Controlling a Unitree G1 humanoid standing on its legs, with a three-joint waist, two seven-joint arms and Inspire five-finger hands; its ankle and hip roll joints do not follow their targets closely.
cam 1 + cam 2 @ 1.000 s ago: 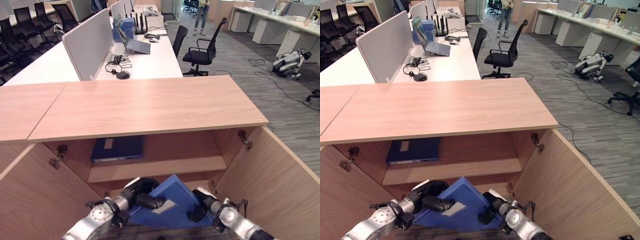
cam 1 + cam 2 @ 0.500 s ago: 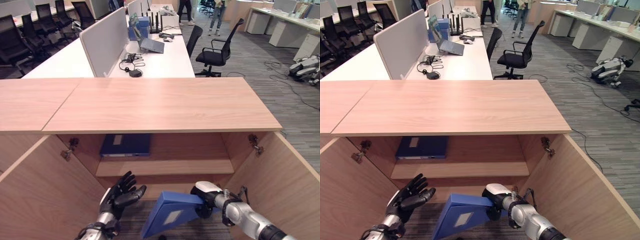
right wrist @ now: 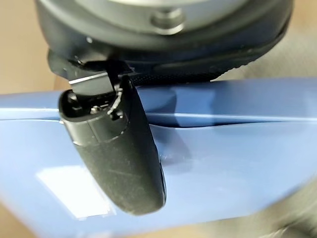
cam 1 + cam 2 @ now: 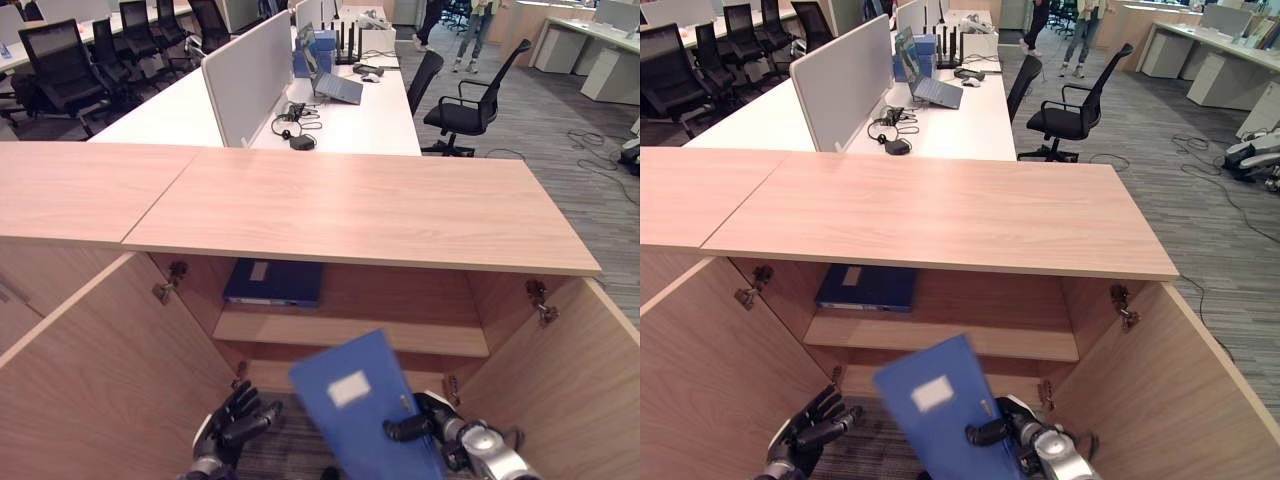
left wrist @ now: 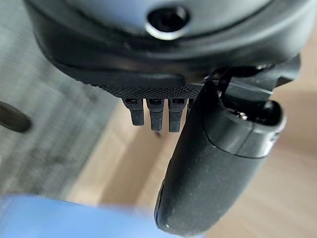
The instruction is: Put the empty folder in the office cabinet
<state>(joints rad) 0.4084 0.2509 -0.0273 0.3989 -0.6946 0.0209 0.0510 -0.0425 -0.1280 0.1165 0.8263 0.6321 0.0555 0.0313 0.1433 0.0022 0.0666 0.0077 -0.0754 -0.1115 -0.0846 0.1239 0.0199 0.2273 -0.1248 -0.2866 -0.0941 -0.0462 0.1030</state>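
Note:
The blue folder (image 4: 365, 415) with a white label stands tilted in front of the open office cabinet's lower compartment (image 4: 270, 372). My right hand (image 4: 422, 427) is shut on the folder's right edge. In the right wrist view its thumb (image 3: 124, 158) presses across the blue cover (image 3: 233, 148). Left of the folder and apart from it, my left hand (image 4: 236, 424) hangs open with fingers spread. In the left wrist view its fingers (image 5: 156, 114) are straight, and a blue edge of the folder (image 5: 74, 219) shows beyond them.
Another blue folder (image 4: 272, 282) lies on the cabinet's upper shelf (image 4: 350, 335). Both cabinet doors (image 4: 90, 370) stand wide open at either side. The wooden cabinet top (image 4: 360, 205) overhangs the opening. Desks and office chairs (image 4: 468, 100) fill the room behind.
My right hand has swung the folder up from lying low to standing tilted, label facing me. The left hand stays off it and sits lower. The camera has shifted.

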